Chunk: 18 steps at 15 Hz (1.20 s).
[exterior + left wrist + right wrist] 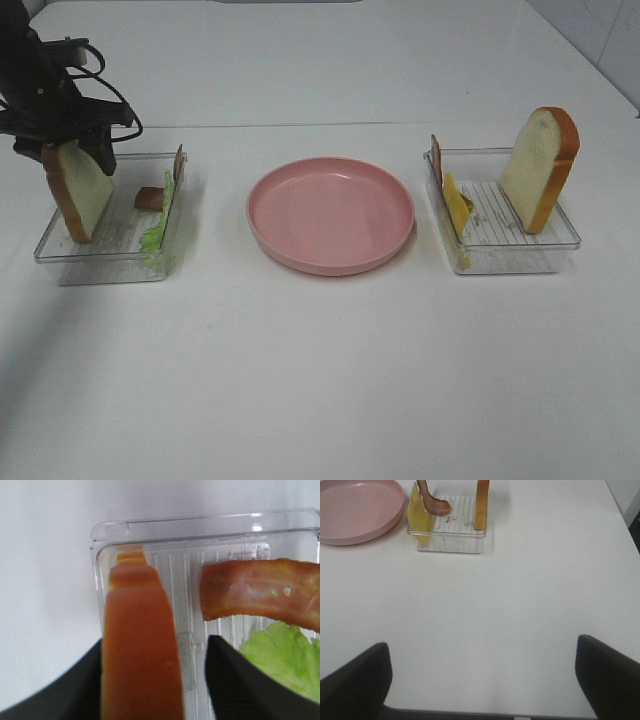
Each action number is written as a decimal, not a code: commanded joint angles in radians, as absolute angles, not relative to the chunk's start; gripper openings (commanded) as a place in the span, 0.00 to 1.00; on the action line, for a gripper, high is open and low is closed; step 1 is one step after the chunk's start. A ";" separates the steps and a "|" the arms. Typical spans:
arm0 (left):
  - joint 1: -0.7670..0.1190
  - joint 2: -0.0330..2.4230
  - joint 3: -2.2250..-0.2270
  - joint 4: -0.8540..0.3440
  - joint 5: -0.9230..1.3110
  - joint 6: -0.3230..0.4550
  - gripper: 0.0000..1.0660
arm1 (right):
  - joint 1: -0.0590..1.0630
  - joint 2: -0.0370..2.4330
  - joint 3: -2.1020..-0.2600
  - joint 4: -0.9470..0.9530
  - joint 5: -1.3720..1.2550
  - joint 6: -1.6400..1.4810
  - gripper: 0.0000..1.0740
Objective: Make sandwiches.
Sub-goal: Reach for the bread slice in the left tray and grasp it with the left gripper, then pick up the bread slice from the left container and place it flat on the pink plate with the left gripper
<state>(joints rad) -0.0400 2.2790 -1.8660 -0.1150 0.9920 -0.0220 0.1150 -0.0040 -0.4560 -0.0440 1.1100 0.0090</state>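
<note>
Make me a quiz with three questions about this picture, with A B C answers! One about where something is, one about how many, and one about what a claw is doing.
1. Where is the lettuce?
A. in the left tray
B. on the pink plate
C. lying out on the tabletop

2. How many bread slices are there?
A. one
B. two
C. four

3. How is the right claw?
A. shut on cheese
B. shut on a plate
C. open, holding nothing

Answers:
1 A, the green leaf leans against that tray's wall.
2 B, one slice stands at each side.
3 C, its fingers stand far apart over the table.
</note>
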 commanded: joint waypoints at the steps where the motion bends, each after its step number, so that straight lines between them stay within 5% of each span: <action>1: -0.044 2.280 -1.865 -0.109 1.023 -0.037 0.06 | 0.112 -0.031 -0.452 -0.048 1.100 0.000 0.90; 2: -0.044 2.279 -1.865 -0.109 1.026 -0.037 0.00 | 0.112 -0.031 -0.452 -0.048 1.100 0.000 0.90; 11: -0.044 2.180 -2.008 -0.018 1.235 -0.086 0.00 | 0.112 -0.031 -0.452 -0.048 1.100 0.000 0.90; 18: -0.044 2.108 -2.200 -0.138 1.308 -0.094 0.00 | 0.112 -0.031 -0.452 -0.048 1.100 0.000 0.90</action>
<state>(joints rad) -0.0400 2.1130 -2.1960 -0.1230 1.2110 -0.0880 0.1150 -0.0040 -0.4560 -0.0440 1.1100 0.0090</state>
